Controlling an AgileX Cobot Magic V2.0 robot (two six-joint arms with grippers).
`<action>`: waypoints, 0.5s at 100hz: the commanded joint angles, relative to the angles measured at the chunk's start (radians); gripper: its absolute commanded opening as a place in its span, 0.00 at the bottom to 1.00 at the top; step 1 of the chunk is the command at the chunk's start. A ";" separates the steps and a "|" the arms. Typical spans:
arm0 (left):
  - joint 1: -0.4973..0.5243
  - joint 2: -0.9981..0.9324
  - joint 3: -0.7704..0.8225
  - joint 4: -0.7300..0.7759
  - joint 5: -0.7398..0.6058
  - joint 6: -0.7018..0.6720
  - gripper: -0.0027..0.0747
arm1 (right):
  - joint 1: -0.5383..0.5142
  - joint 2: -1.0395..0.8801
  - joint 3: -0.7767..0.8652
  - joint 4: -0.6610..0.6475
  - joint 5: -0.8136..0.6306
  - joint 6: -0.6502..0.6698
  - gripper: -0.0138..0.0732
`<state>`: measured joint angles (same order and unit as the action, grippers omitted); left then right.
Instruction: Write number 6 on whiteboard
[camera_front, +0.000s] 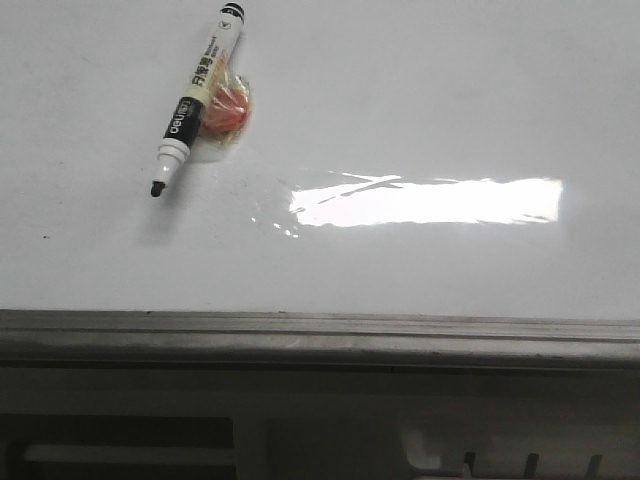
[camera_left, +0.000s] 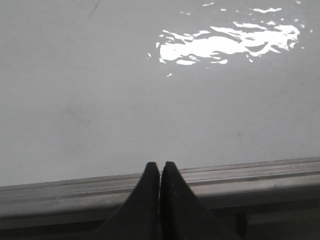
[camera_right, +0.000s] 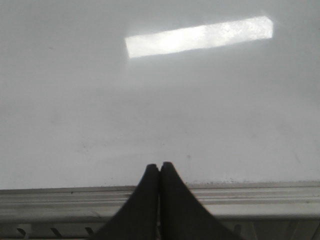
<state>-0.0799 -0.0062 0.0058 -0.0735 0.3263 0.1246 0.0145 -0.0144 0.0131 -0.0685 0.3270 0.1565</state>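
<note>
Nearest, two black grippers, left (camera_left: 159, 167) and right (camera_right: 159, 167), are each pressed closed and empty above one grey metal frame edge (camera_front: 320, 335), beyond which one glossy whiteboard (camera_front: 450, 110) carries no number 6, only one uncapped marker (camera_front: 197, 100) and a small red object in clear plastic near its far left corner.

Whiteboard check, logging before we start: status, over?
Left gripper and right gripper shut, empty. Whiteboard blank, no 6. Marker uncapped, lying there. Nothing blocking.

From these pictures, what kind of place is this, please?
Probably a robot test bench arranged for writing practice, not a classroom. A blank whiteboard with a grey frame fills the view, an uncapped marker lies on it, and two shut tools, left and right, hover at its edge.
</note>
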 joint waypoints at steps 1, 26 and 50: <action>0.004 -0.028 0.043 -0.002 -0.072 -0.010 0.01 | -0.005 -0.015 0.027 -0.004 -0.018 -0.005 0.10; 0.004 -0.028 0.043 -0.315 -0.168 -0.010 0.01 | -0.005 -0.015 0.027 -0.004 -0.102 -0.005 0.10; 0.005 -0.028 0.043 -0.791 -0.243 -0.008 0.01 | -0.005 -0.015 0.027 0.307 -0.358 0.057 0.10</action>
<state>-0.0796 -0.0062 0.0058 -0.6938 0.1751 0.1246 0.0145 -0.0144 0.0149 0.0553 0.1500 0.1875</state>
